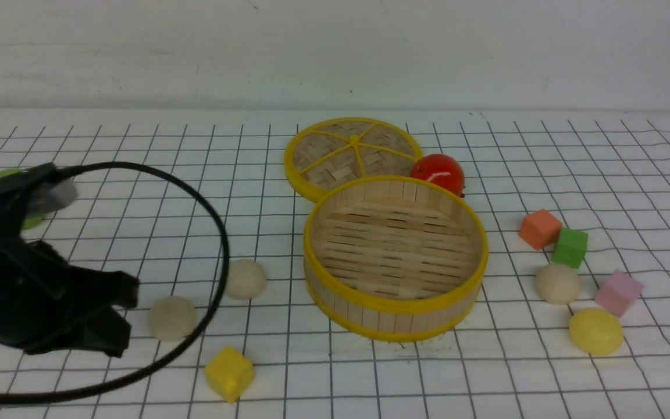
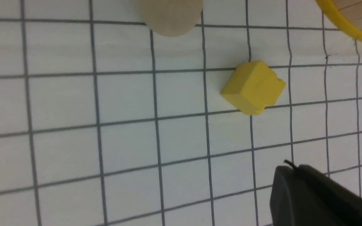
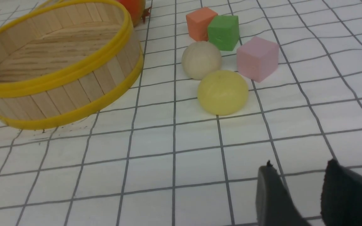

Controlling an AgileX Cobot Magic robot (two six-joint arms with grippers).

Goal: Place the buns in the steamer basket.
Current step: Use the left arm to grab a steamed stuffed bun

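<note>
The steamer basket (image 1: 396,319) stands empty with all four buns outside it, so I judge the first pick is in hand. One woven lid (image 1: 335,166) and one red tomato (image 1: 438,173) lie just behind the basket. The left gripper (image 1: 123,320), fingers together on nothing I can see, hangs well to the basket's left, just beside one cream bun (image 1: 171,317). A second cream bun (image 1: 245,279) lies between that one and the basket. The third cream bun (image 1: 558,283) and the single pale yellow bun (image 1: 595,330) sit near the basket's right. The right gripper (image 3: 300,169), fingers apart and empty, waits beyond them. Next, the left jaws must open before settling over the near bun. There are four cubes: the yellow cube (image 1: 229,372) left-front of the basket, and the orange cube (image 1: 540,228), green cube (image 1: 570,247) and pink cube (image 1: 618,293) to its right
</note>
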